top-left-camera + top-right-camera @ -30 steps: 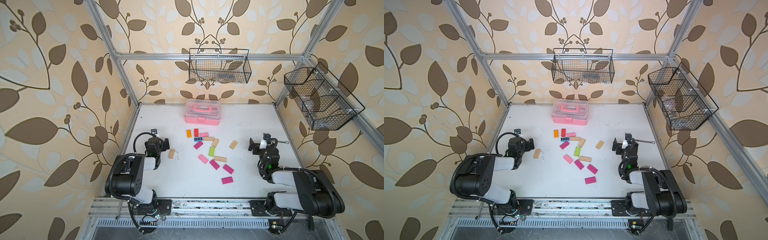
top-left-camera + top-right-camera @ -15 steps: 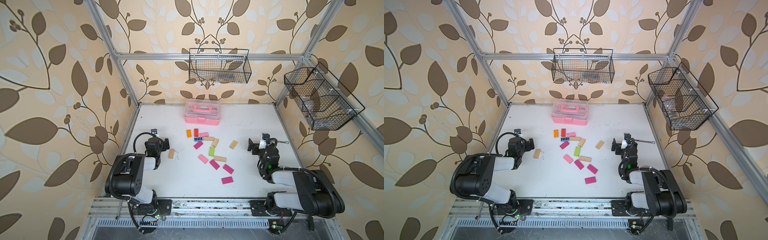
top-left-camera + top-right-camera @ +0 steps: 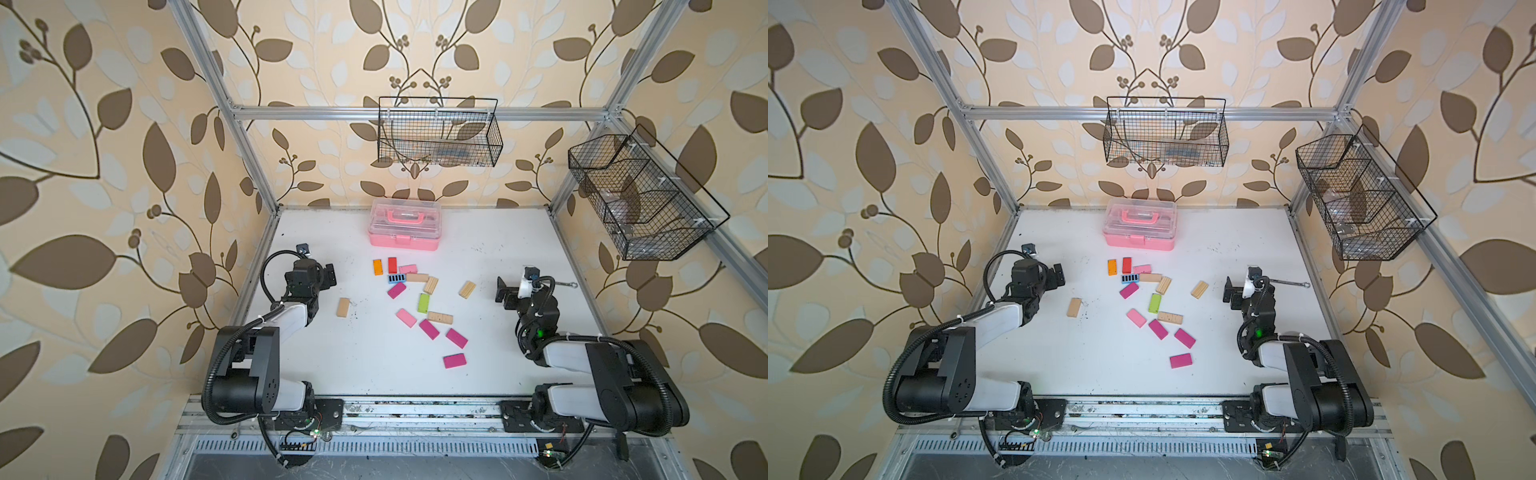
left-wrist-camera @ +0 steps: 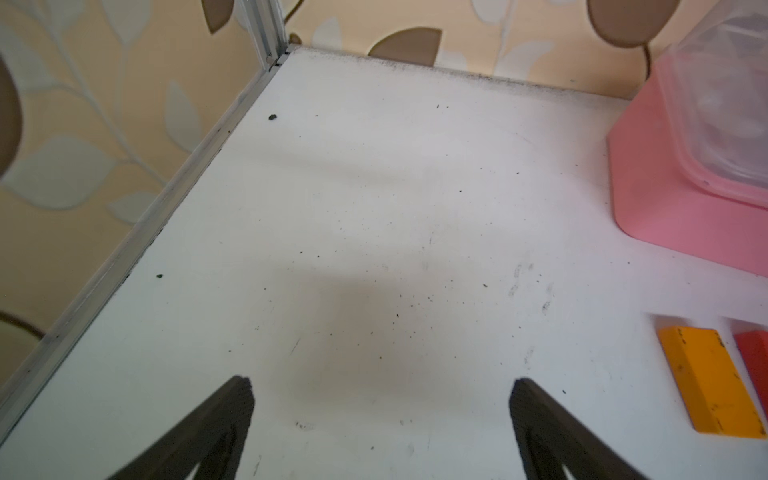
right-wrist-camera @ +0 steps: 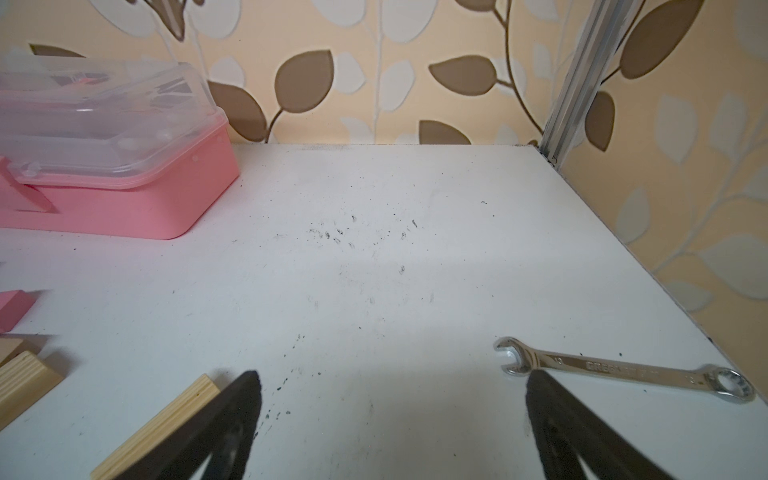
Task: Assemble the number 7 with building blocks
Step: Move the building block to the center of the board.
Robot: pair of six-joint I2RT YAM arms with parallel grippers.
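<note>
The left tool (image 4: 380, 395) and right tool (image 5: 395, 382) stood spread, empty; a small flat plain-wood rectangular block (image 3: 467, 289) lay near the right tool's inner side, slanted.

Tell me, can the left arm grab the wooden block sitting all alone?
Probably yes. The lone wooden block lies flat near the left gripper, whose jaws are open and empty, with only bare table between them.
</note>
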